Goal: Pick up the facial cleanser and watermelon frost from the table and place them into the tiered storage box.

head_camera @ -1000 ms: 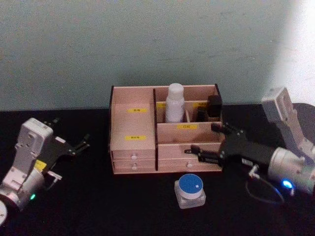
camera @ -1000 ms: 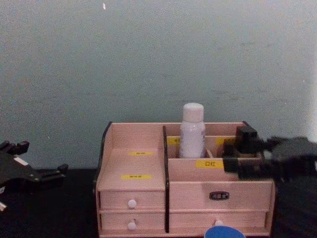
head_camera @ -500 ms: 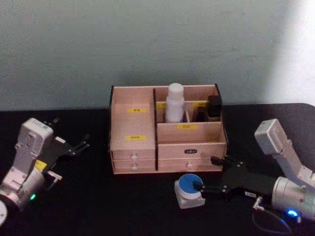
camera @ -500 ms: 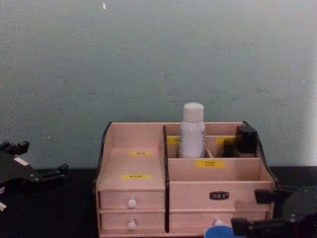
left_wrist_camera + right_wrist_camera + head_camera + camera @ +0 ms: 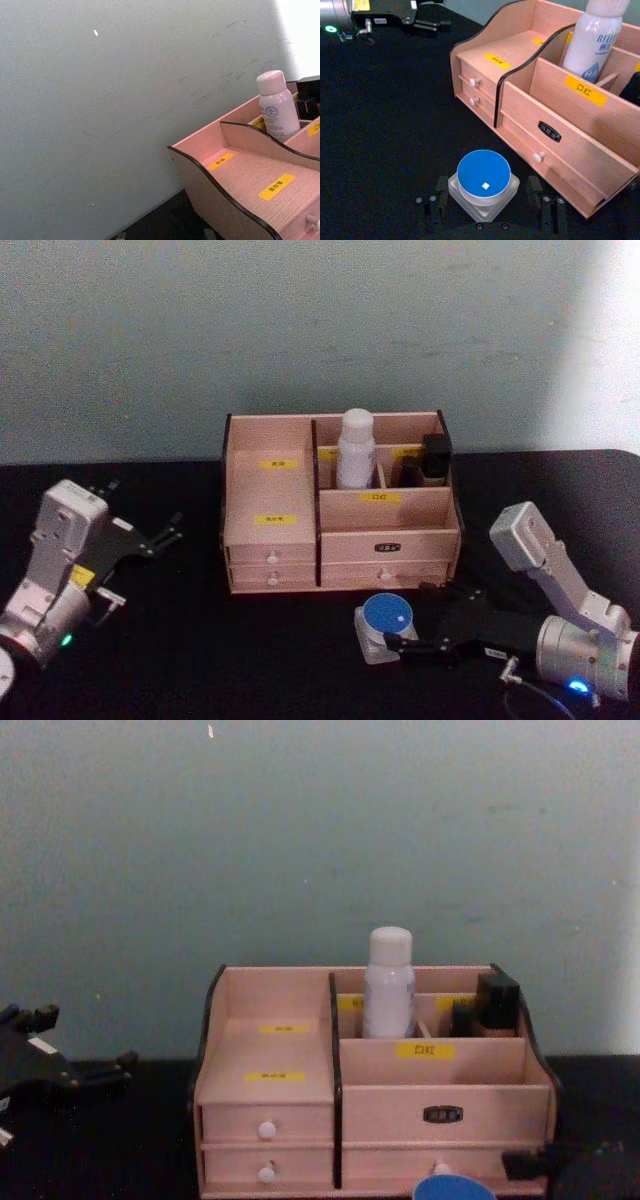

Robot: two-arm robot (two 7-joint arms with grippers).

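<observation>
Having dropped from the box front, the right gripper is now straddling the jar, fingers wide, gripping nothing yet. The jar is sitting on the table, at 6 o'clock from the box. The bottle is already standing in a rear compartment. The left gripper is waiting at 9 o'clock, spread and empty.

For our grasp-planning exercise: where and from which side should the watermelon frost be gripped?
Grip the watermelon frost by its clear squarish body below the blue lid, across the flat sides, coming low from the front: the tiered storage box has drawers close behind. It is upright, short and wide. The open right gripper straddles it; the left gripper is parked at left.
</observation>
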